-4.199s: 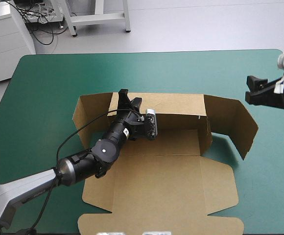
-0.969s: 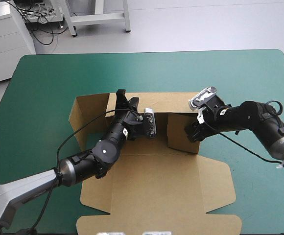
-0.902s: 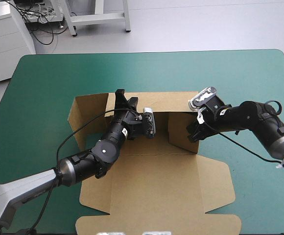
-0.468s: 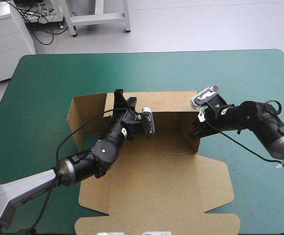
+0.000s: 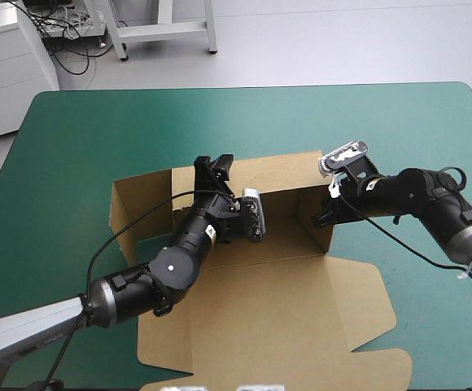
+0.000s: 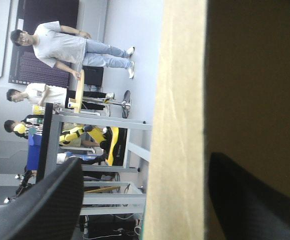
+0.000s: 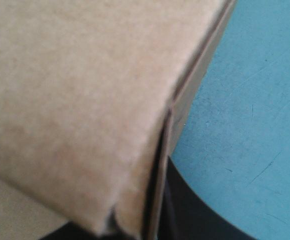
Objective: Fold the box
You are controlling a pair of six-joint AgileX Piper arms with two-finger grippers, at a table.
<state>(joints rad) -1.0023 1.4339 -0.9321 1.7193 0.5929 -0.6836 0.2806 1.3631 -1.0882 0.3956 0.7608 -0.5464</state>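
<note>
Brown board, the box (image 5: 277, 301), lies in the middle of the teal-green cover (image 5: 81, 138), with its long axis running from left to right and its lid flat toward the lower edge. At upper centre the left gripper (image 5: 212, 165) is open, and the raised back wall (image 5: 289, 171) stands between its fingers. The right gripper (image 5: 324, 216) touches the right side wall (image 5: 313, 235); whether it grips there I cannot tell. I judge this corner's tuck belongs to the right arm, which is nearer.
</note>
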